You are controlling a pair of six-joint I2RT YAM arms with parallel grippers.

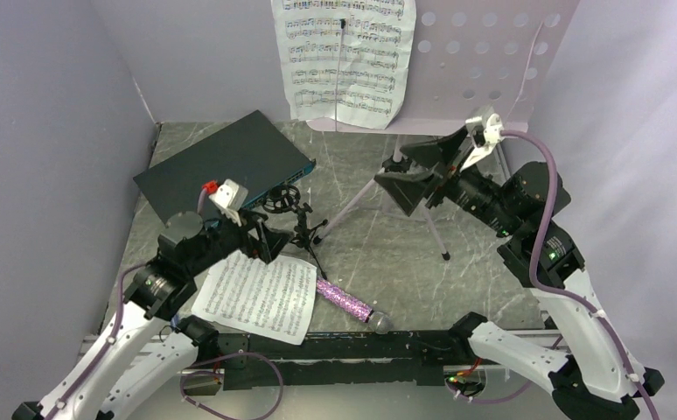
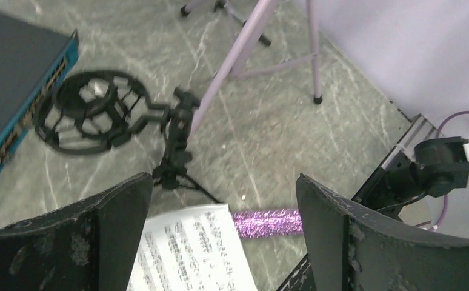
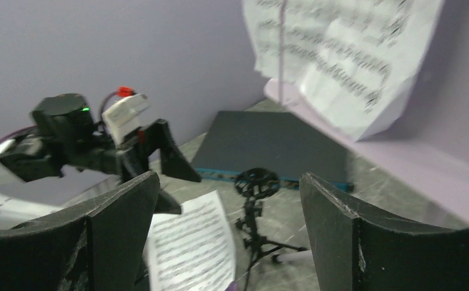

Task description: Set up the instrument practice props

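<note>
The pale-lilac music stand (image 1: 484,52) rises at the back on its tripod (image 1: 366,197), with one sheet-music page (image 1: 344,57) resting on it. A second page (image 1: 261,297) lies flat on the table near the front, and the purple glitter microphone (image 1: 345,302) lies just right of it. The small black mic stand (image 1: 296,214) stands upright between them, its ring mount empty. My left gripper (image 1: 261,236) hovers open above the flat page (image 2: 189,254), holding nothing. My right gripper (image 1: 409,175) is open in the air in front of the music stand, also empty.
A dark flat box (image 1: 226,162) with a teal edge lies at the back left, close to the mic stand's ring (image 2: 89,112). Lilac walls close in the left, right and back sides. The tripod's legs (image 2: 238,54) spread across the table's middle.
</note>
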